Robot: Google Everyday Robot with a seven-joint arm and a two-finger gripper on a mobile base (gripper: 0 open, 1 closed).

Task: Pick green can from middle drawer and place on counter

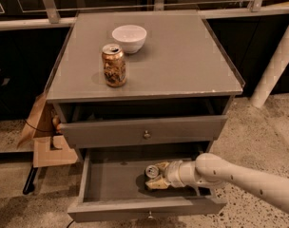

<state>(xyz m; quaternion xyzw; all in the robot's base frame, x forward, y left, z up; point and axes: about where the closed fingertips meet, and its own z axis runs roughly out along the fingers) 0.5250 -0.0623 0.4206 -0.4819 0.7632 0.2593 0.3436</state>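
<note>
The green can (pixel 152 171) stands upright in the open middle drawer (pixel 111 182), right of its centre; I see mostly its silver top. My gripper (pixel 152 175) reaches into the drawer from the right, with one finger behind the can and one in front of it, closing on its sides. The can still rests on the drawer floor. The counter (pixel 182 56) is the cabinet's grey top above.
A gold-brown patterned can (pixel 114 65) and a white bowl (pixel 129 38) stand on the counter's left half. The upper drawer (pixel 144 132) is slightly pulled out above the middle one. Cardboard (pixel 44 137) lies left of the cabinet. A white post (pixel 277 56) stands at right.
</note>
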